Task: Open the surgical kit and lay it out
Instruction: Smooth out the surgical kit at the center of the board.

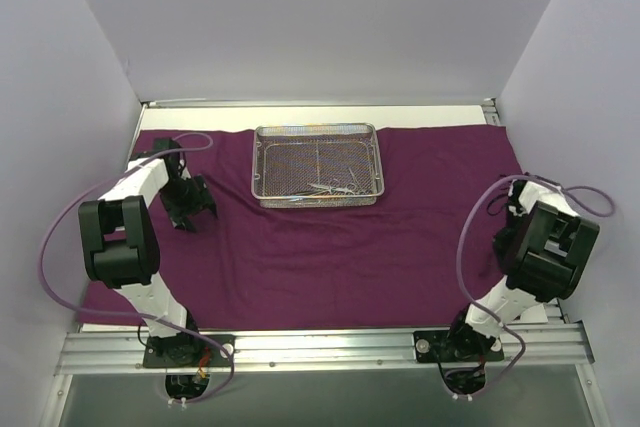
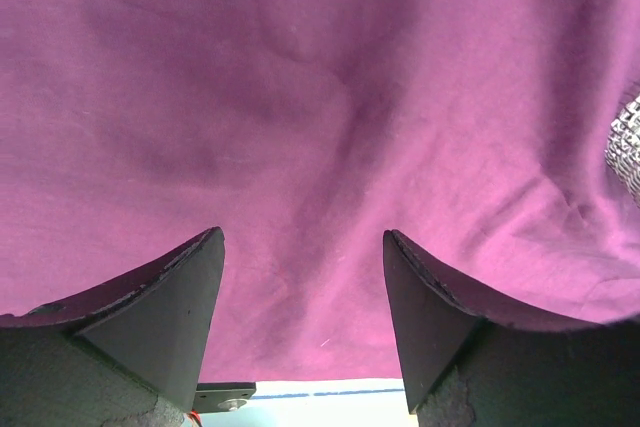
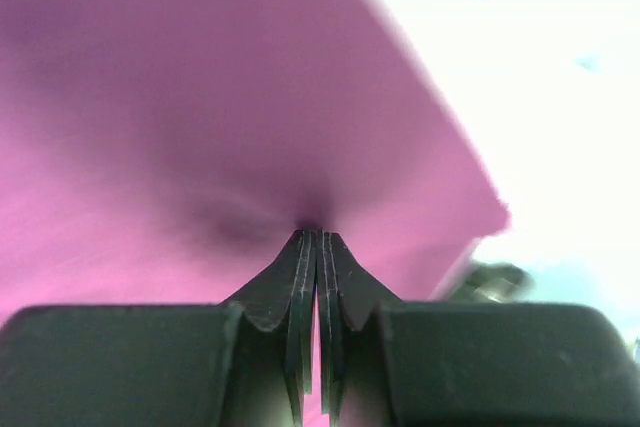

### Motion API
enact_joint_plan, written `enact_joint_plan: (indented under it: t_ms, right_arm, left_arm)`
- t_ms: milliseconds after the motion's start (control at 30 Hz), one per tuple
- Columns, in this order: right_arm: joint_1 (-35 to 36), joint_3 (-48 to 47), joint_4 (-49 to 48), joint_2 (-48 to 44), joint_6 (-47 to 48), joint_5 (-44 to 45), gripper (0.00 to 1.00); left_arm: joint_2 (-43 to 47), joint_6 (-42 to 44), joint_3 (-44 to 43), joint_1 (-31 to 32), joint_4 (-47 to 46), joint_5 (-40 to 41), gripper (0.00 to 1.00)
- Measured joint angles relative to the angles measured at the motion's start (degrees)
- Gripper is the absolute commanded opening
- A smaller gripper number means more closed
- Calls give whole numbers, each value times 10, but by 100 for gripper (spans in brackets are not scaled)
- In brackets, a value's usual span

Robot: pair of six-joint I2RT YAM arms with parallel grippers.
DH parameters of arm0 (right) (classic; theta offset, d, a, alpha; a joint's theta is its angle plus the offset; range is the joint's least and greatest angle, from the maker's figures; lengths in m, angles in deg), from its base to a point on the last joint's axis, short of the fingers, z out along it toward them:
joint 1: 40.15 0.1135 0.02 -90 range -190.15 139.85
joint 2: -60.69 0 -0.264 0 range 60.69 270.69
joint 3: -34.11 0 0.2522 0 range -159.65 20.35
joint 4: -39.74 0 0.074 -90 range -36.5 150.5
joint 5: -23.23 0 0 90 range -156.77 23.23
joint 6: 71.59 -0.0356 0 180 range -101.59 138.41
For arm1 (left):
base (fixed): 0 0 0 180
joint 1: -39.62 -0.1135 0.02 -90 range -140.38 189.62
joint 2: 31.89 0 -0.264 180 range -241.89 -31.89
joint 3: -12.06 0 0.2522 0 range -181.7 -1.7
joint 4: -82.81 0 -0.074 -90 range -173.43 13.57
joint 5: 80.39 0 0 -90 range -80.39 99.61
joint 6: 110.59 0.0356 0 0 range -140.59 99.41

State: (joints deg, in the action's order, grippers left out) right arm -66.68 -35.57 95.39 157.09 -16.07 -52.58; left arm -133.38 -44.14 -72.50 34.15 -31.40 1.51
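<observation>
cloth wrap [image 1: 330, 247]: spread out flat
wire-mesh tray [image 1: 295, 159]: on cloth wrap, far centre, holding instruments [image 1: 330, 189]
left gripper [image 2: 303, 237]: jaws spread, above cloth wrap
right gripper [image 3: 314, 232]: jaws pressed together, pinching cloth wrap

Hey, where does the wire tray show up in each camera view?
Top external: tray at centre, toward the far edge.
Left wrist: only its mesh corner at the right edge.
Right wrist: not in view.
Shared landmark: the purple cloth, seen in all three.
</observation>
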Motion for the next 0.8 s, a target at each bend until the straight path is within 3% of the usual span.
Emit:
enact_joint_plan:
  t_ms: [200, 333, 400, 433, 467, 600, 633, 700, 800]
  right_arm:
    - [-59, -21, 96, -60, -80, 131, 0]
    - [-43, -42, 106, -70, -60, 127, 0]
    - [-10, -58, 89, -78, -34, 103, 25]
    - [11, -67, 83, -83, -24, 92, 43]
    - [30, -76, 77, -89, -16, 82, 45]
    - [64, -73, 62, -125, 5, 25, 45]
    - [62, -59, 58, -139, 5, 12, 38]
    - [59, -33, 56, -159, 1, -9, 35]
    - [59, 12, 52, -167, -4, -31, 39]
  left_arm:
    - [-7, -2, 0, -10, 1, 12, 73]
    - [-9, -2, 0, -18, 3, 18, 73]
    - [-9, -2, 0, -19, 4, 19, 73]
    - [-9, -2, 0, -20, 4, 19, 73]
    - [-9, -2, 0, -20, 4, 18, 73]
    - [-9, -3, 0, -20, 5, 18, 73]
    - [-9, -3, 0, -20, 5, 18, 73]
    - [-9, -5, 0, -20, 5, 17, 73]
    - [-8, -8, 3, -20, 2, 16, 73]
